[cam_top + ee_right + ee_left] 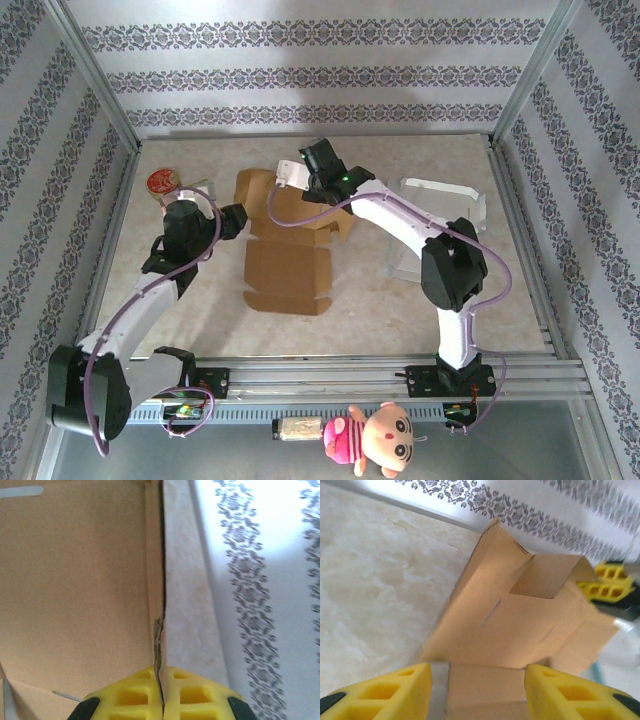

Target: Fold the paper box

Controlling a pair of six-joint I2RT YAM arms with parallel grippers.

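Right gripper [161, 682] clamped on the box [288, 265] wall at 12 o'clock — holding it upright, we judge; left gripper [477, 692] at 9 o'clock is empty, short of the box, fingers [395, 692] spread.

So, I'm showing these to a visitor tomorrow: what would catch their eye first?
The brown cardboard box, half folded in the middle of the table, with both arms reaching to it. The right gripper is pinched shut on the edge of one raised wall, while the left gripper has its fingers apart with nothing between them, beside the box's left side. A pink doll at the front rail also stands out.
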